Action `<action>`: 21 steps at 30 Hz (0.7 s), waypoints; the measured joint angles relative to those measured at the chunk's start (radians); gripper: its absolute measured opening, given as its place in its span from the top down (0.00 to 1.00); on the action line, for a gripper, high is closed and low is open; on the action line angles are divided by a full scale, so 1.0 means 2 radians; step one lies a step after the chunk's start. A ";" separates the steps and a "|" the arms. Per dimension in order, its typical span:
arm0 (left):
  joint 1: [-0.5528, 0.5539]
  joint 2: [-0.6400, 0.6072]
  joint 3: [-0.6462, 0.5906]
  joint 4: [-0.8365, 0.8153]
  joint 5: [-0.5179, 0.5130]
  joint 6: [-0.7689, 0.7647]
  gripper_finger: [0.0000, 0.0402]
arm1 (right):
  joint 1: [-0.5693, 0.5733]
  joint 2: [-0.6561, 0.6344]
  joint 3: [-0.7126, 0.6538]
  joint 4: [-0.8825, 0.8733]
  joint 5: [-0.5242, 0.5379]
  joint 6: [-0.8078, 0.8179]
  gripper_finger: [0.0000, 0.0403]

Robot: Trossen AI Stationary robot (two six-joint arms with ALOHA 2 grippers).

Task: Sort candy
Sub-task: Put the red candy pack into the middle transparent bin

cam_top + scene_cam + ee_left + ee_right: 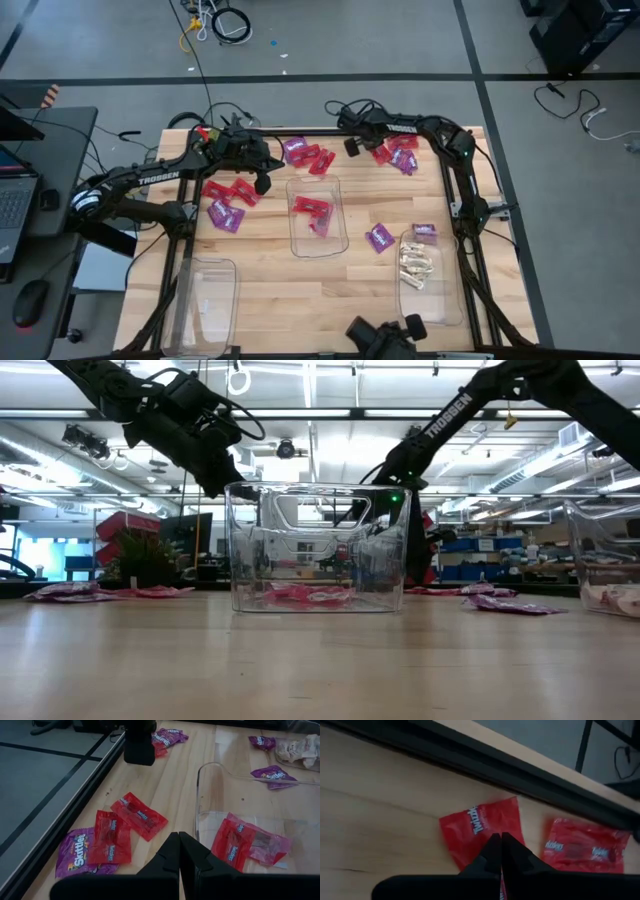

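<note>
1. From my remote seat I see the table [320, 300] carrying three clear bins: the middle bin [338, 215] holds a few red packets [234, 842], the right-hand bin [447, 300] holds the cream pieces [417, 266], and the left-hand bin [212, 310] looks nearly bare. The risk here is a packet landing in the wrong bin or glancing off a rim, since the thin walls are hard to judge from above.

2. The right claw [500, 851] hangs low at the table's far edge, fingers pressed together with nothing visibly between them, directly over a red Twizzlers packet [475, 832]. I judge that descending like this would shove the flat packet along the wood or pin it instead of lifting it.

3. The left claw [178, 857] hovers just outside the middle bin's far-left corner, fingers also pressed together and empty. A careless swing could knock that light bin and spill its contents.

4. Loose red packets [137, 815] overlap a purple Skittles packet [77, 852] beside it; a pinch there could lift two kinds at once.

5. More candy lies scattered along the far side, still unsorted.
</note>
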 joint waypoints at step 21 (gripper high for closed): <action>0.003 0.000 0.000 -0.010 -0.026 -0.004 1.00 | 0.034 -0.018 0.064 0.135 -0.085 0.063 0.99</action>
